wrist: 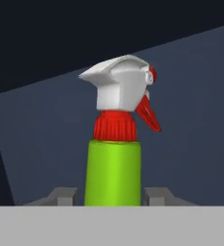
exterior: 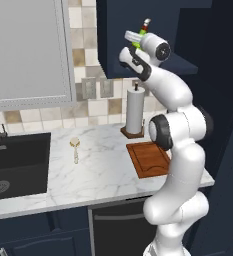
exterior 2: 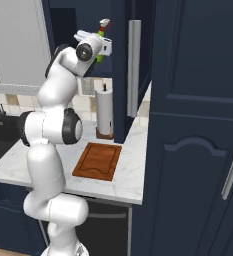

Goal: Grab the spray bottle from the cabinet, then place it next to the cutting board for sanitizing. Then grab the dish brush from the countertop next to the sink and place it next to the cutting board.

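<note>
Gripper (wrist: 112, 197) apparently clasps spray bottle (wrist: 114, 163) inside cabinet (exterior: 113, 45).

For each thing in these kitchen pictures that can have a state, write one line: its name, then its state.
spray bottle: upright, between the gripper's fingers at its green body.
gripper: closed on the spray bottle, up at the cabinet niche.
dish brush: lying flat on the countertop, untouched.
cutting board: flat on the countertop, nothing on it.
paper-towel roll: standing upright on its holder.
</note>
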